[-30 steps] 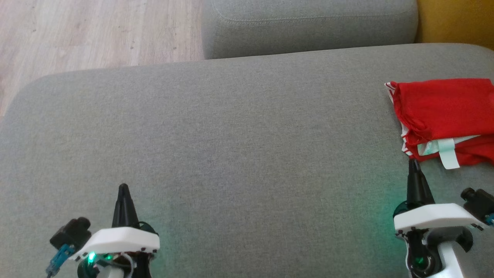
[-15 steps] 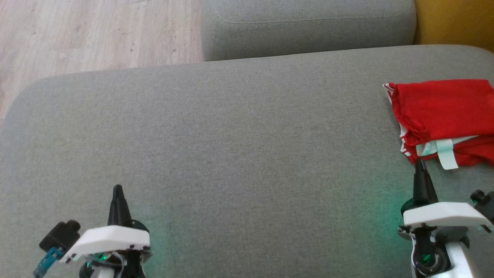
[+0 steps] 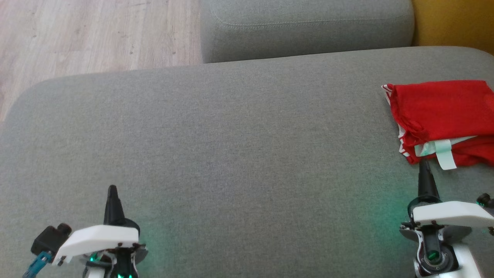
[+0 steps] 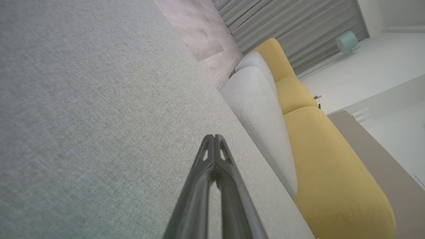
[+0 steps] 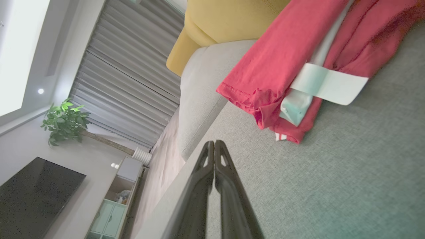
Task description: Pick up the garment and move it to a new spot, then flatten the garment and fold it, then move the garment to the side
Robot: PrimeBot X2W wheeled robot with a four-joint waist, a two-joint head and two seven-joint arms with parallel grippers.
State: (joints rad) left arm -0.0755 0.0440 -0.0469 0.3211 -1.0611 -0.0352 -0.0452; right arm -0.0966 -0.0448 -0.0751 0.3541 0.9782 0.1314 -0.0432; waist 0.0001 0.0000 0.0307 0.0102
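Folded red garment [image 3: 440,112] lies at the right edge of the grey sofa seat [image 3: 239,127], with a pale strip [image 3: 445,157] protruding from its near side. Right claw [image 3: 424,165], fingers pressed together and empty, points at the garment's near edge, just beside it. Left claw [image 3: 112,190], likewise closed and empty, sits well apart at lower left.

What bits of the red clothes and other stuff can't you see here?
The red garment: its right side is cut off by the head view's right edge, and the right wrist view's top edge cuts it too.
Its inner layers: hidden under the folded top layer.
The small shelf, right wrist view: contents too small to tell.
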